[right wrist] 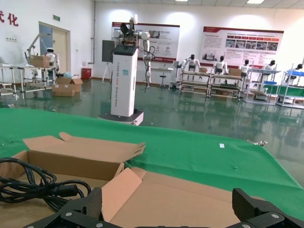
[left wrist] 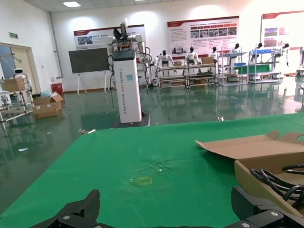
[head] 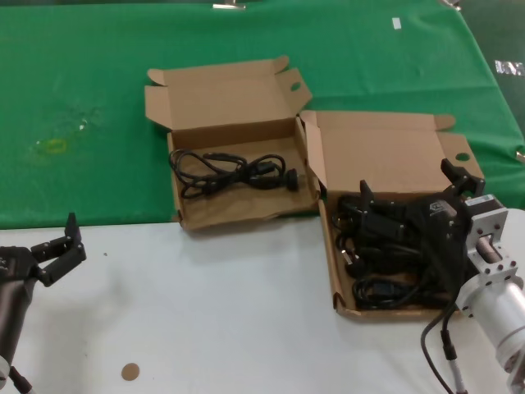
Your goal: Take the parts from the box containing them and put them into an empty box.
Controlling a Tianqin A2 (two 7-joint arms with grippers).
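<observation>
on green cloth [head: 98, 98] and white table, two boxes

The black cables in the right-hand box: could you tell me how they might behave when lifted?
The black cables look floppy and tangled, so neighbours may drag along. The open right gripper hovers above them; dangling ends might snag the box wall.
</observation>
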